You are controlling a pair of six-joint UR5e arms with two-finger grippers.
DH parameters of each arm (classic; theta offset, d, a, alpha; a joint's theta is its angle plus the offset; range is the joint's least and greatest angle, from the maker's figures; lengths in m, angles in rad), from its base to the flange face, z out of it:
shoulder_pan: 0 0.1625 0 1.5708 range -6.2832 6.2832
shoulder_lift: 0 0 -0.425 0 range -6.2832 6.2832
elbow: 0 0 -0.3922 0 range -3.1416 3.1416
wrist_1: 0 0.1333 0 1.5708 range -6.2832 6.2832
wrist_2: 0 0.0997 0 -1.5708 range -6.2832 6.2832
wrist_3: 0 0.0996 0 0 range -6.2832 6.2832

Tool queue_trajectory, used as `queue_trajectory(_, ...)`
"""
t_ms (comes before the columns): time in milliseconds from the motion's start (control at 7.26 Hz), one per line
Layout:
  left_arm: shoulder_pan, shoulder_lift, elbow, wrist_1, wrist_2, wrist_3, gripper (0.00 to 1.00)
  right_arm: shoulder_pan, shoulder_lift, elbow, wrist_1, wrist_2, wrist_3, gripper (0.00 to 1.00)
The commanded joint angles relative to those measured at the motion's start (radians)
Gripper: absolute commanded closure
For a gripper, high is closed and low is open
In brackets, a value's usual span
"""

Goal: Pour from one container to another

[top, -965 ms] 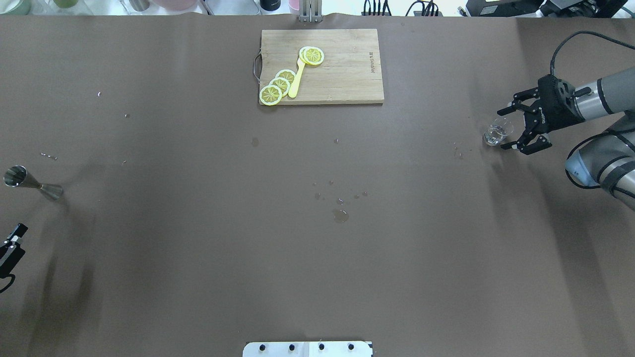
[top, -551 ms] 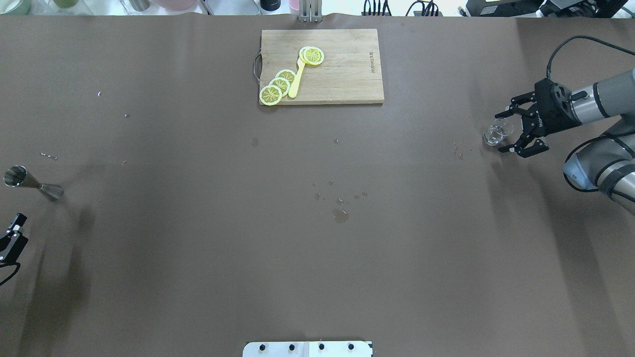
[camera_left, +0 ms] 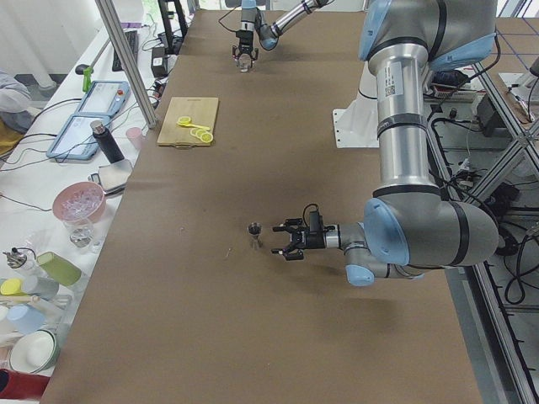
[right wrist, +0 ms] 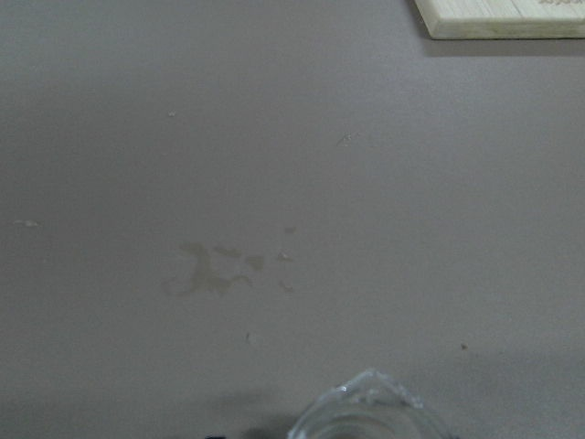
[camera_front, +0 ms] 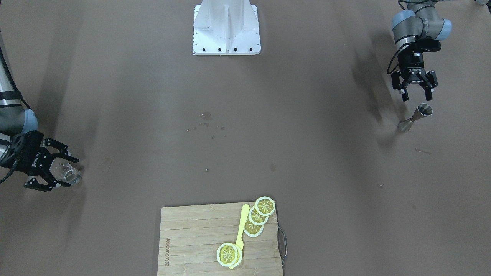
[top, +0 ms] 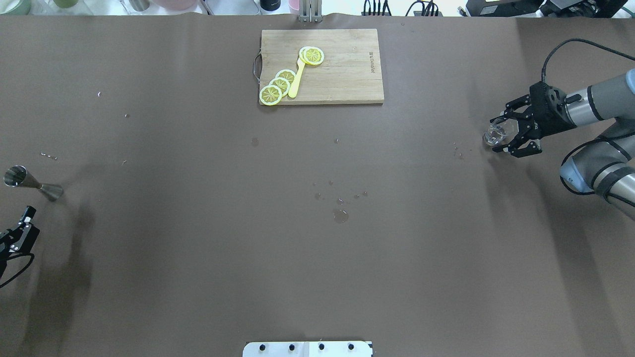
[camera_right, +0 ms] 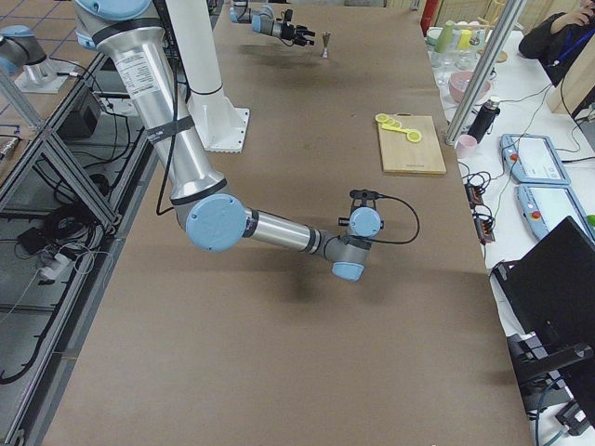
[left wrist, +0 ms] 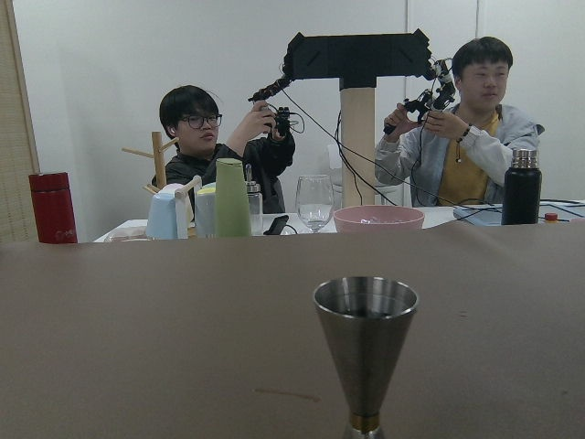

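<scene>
Right tool [top: 497, 136] points steeply down, spread wide around glass [top: 493, 134]; left tool [camera_front: 417, 98] wide near jigger [camera_front: 416, 117].

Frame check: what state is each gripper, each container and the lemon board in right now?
clear glass: upright, not lifted.
right gripper: open, fingers either side of the clear glass.
jigger: upright, untouched.
left gripper: open, short of the jigger.
lemon slices: lying on the cutting board.
</scene>
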Motion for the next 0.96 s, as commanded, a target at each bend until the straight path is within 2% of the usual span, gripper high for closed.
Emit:
queue_trajectory(0,-0.056,-0.044,-0.001,0.087,-0.043,-0.004,0.12,-0.003,-0.001,-0.001,0.000,-0.010,0.000,0.32)
queue_trajectory(138,-0.088,-0.053,-0.002,0.093,-0.073,-0.002,0.12,-0.003,-0.003,-0.001,0.001,-0.010,0.000,0.36)
queue_trajectory(551,-0.183,-0.117,-0.004,0.181,-0.122,-0.002,0.15,0.000,-0.004,-0.001,0.001,-0.010,0.000,0.39)
queue_trajectory(689,-0.213,-0.143,-0.004,0.182,-0.133,-0.002,0.16,0.002,-0.004,-0.001,0.000,-0.010,0.000,0.43)
queue_trajectory(827,-0.218,-0.151,-0.004,0.190,-0.136,-0.002,0.18,0.006,-0.003,-0.001,-0.002,-0.010,0.000,0.53)
